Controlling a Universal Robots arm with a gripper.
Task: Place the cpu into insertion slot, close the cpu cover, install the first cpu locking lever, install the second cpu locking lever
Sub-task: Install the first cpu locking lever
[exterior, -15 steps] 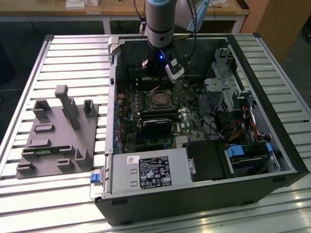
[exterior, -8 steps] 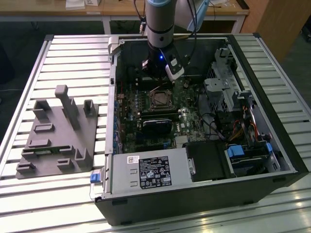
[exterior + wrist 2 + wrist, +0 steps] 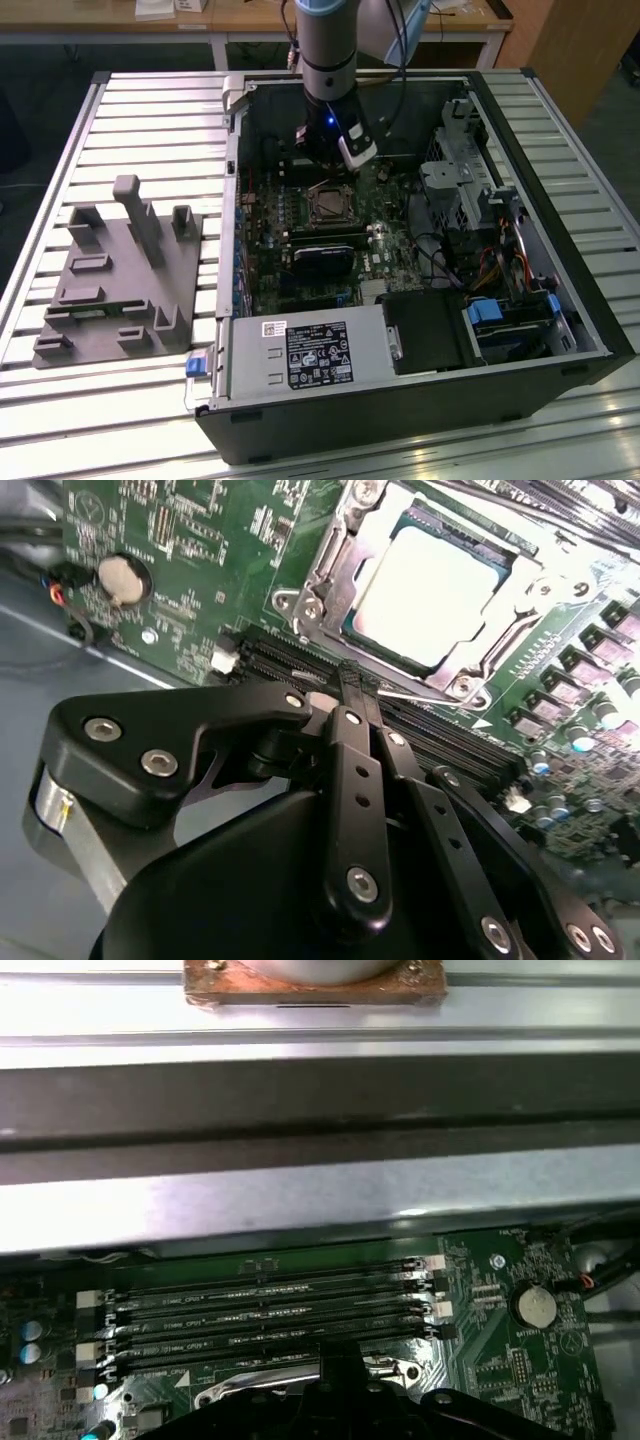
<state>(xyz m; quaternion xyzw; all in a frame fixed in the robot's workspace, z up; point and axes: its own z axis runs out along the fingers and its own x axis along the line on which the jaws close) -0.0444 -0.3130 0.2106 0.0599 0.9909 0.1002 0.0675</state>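
While the black claw [image 3: 350,683] hovered, tips pressed together, the silvery square cpu [image 3: 430,585], framed by its thin silver-grey metal cpu cover [image 3: 333,565], lay just ahead of those tips.

Laid on the desk [image 3: 150,110]: parts fixture [image 3: 118,285] at the exterior view's left, opened computer case [image 3: 400,420] just beside it at the exterior view's right. Housed in the case: circuit board [image 3: 265,290] on its floor, power supply [image 3: 305,355] along the near wall, drive bay [image 3: 505,325] at the exterior view's right. Set into the board: insertion slot [image 3: 329,203] holding the cpu [image 3: 420,585], cpu cover [image 3: 322,568] lying over its edges, memory slots [image 3: 265,1310] just beside, claw [image 3: 352,685] over those slots, coin cell [image 3: 533,1306] past their end.
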